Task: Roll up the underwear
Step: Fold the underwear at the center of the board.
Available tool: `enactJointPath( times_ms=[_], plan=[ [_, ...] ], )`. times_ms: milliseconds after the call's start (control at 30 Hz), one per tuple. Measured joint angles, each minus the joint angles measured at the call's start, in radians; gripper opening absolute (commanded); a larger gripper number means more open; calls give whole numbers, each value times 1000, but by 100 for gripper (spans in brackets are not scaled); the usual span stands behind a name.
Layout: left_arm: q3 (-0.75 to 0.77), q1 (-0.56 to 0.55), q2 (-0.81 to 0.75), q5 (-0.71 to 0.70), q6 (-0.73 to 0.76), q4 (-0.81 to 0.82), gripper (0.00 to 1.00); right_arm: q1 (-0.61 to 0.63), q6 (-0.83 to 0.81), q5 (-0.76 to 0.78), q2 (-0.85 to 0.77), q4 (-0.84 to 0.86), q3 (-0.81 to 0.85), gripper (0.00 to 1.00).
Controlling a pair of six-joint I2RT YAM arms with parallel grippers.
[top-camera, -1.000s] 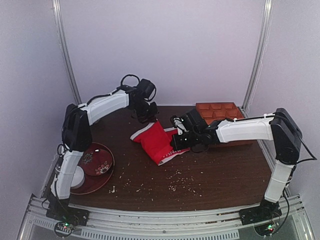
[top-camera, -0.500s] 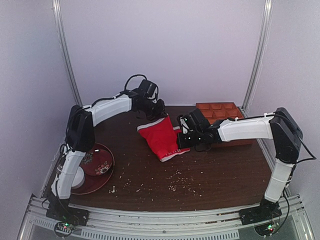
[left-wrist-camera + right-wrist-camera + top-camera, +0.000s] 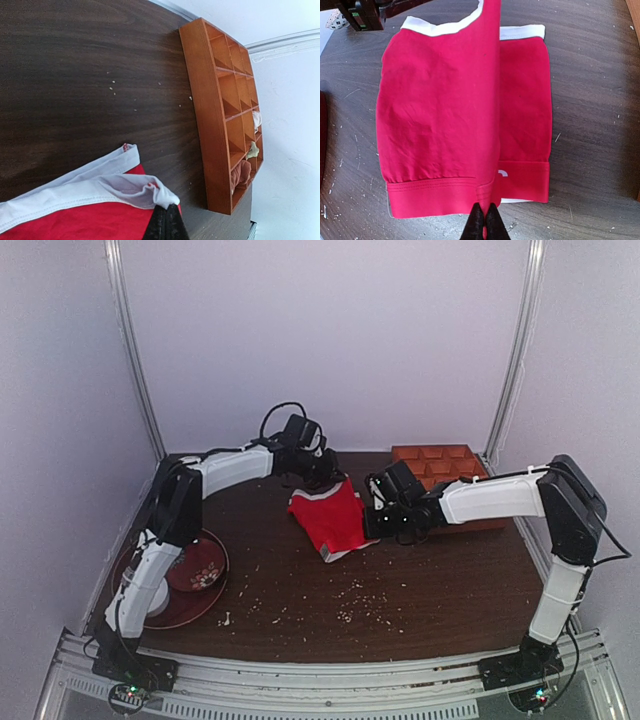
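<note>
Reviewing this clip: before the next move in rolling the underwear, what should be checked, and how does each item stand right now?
1. Left hand shut on a corner of the white waistband: ok.
2. Right hand shut on the leg hem of the underwear: ok.
3. Fabric lying flat, ready to roll: not ok; a ridge of cloth stands up between the two hands, above the flat half.
4. How many layers each hand pinches: cannot tell.
5. Gap between underwear and the wooden organizer: ok, they are apart.
</note>
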Motion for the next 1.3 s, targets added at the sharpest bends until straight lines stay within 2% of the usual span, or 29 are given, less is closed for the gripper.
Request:
enactJointPath(
  times_ms=[667,700,733,767,867,933,1067,1300],
  plan=[
    [0,0,51,28,-34,79,0,-58,-7,14,94,6,11,0],
    [0,0,54,27,-34,81,3,-64,-9,13,101,4,20,0],
    [0,0,56,25,-35,82,6,-69,-10,12,106,2,27,5],
    [0,0,58,24,-35,82,12,-71,-11,11,109,2,32,12],
    [0,0,62,23,-38,82,28,-77,-10,9,109,2,33,17],
    [0,0,62,23,-40,80,42,-78,-10,8,108,2,31,26],
    [-3,0,61,18,-27,82,44,-78,-7,8,89,3,13,38],
    [-117,2,-36,9,13,58,42,-78,0,26,-29,-1,-26,38]
  ],
)
